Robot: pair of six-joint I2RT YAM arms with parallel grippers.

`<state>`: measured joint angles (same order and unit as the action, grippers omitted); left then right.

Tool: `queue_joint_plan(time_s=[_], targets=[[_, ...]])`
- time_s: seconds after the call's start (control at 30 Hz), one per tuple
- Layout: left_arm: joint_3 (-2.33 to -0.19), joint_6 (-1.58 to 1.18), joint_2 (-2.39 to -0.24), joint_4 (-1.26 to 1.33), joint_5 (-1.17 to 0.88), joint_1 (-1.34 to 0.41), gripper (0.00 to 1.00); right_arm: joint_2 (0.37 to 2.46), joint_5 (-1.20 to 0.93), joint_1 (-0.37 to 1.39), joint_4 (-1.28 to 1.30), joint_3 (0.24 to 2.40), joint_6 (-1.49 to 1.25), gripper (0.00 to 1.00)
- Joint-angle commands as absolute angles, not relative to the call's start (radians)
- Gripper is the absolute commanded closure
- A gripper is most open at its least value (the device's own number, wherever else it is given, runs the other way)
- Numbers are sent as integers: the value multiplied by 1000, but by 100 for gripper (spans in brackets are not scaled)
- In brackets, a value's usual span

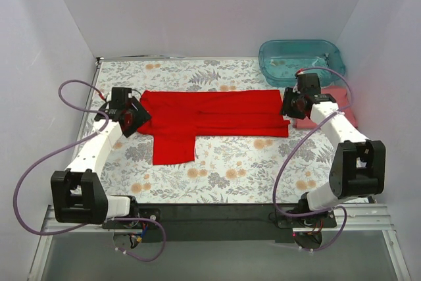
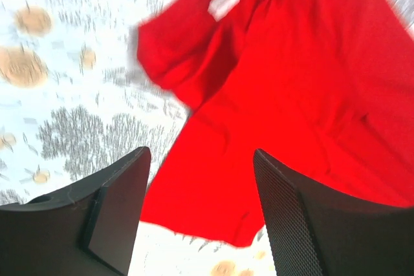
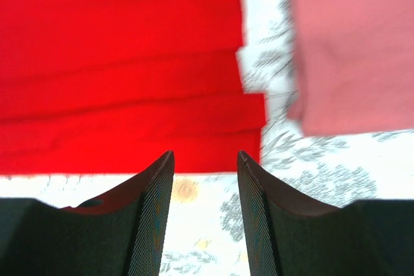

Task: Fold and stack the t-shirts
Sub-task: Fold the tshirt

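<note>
Top external: the bright red cloth t-shirt (image 1: 210, 113) lies partly folded across the floral table (image 1: 230, 172). The salmon-pink folded t-shirt (image 1: 341, 99) sits at the right, near the translucent teal plastic tub (image 1: 299, 43), probably as the stack's base.

Left wrist: the left gripper (image 2: 200, 154) hangs wide apart and empty over the red shirt's left end.

Right wrist: the right gripper (image 3: 206, 154) is narrower but also empty, at the red shirt's right edge, likely ready to fold.
</note>
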<state>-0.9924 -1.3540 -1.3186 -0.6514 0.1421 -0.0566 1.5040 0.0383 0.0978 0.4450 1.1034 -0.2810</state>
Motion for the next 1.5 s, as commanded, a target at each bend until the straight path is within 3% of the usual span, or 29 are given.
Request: queue_joint_plan(time_s=[0.0,0.27,0.4,0.67,0.8,0.9,0.93,1.03,1.23,1.47], targets=[[-899,-1365,-1249,-667,31,-102,35,1451,-38,175,425,1049,-275,50],[-788,-1393,-1256,-732,50,-256,34,1384,-52,288,413,910,-279,49],[-792,-1397,-1307,-742,94,-330,34,1382,-57,304,413,877,-268,43],[-839,-1431,-1446,-767,181,-443,43,1411,-86,314,400,871,-261,43],[-844,-1445,-1511,-779,225,-468,53,1422,-103,318,393,865,-258,43],[-841,-1456,-1532,-778,241,-474,67,1431,-109,318,388,859,-255,43],[-841,-1457,-1539,-778,250,-474,79,1436,-112,318,385,858,-255,43],[-856,-1460,-1537,-773,270,-476,99,1445,-121,318,379,857,-252,44],[-1023,-1404,-1561,-791,320,-471,100,1450,-117,321,380,877,-239,44],[-1409,-1304,-1748,-793,368,-402,100,1466,-100,331,382,902,-213,45]])
